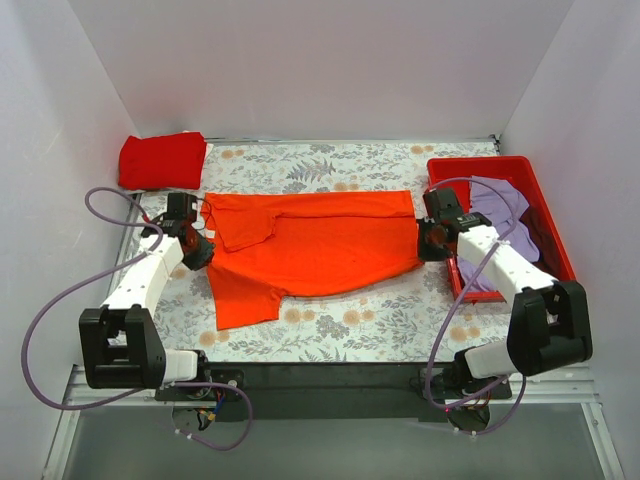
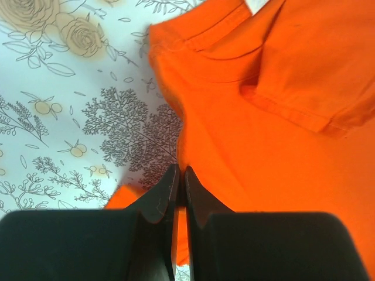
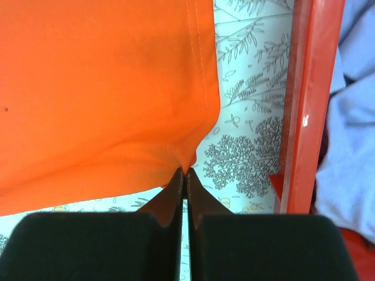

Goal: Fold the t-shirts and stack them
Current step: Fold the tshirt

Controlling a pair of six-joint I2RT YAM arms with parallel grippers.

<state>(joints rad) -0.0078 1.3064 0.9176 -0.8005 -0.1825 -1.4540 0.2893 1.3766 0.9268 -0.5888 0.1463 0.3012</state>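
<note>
The bright orange t-shirt [image 1: 310, 245] lies spread across the middle of the floral table, one sleeve folded over near its left end. My left gripper [image 1: 197, 250] is shut on the shirt's left edge, seen in the left wrist view [image 2: 180, 171] with orange cloth [image 2: 281, 117] between the jaws. My right gripper [image 1: 428, 240] is shut on the shirt's right bottom corner, seen in the right wrist view [image 3: 185, 172] pinching the cloth [image 3: 99, 93]. A folded deeper red t-shirt [image 1: 162, 160] lies at the back left. A pale lavender t-shirt [image 1: 497, 225] lies in the bin. The maroon one lies there too.
A rigid red plastic bin [image 1: 548, 215] stands at the right, its wall [image 3: 307, 99] close beside my right gripper. White walls enclose the table on three sides. Purple cables loop beside both arms.
</note>
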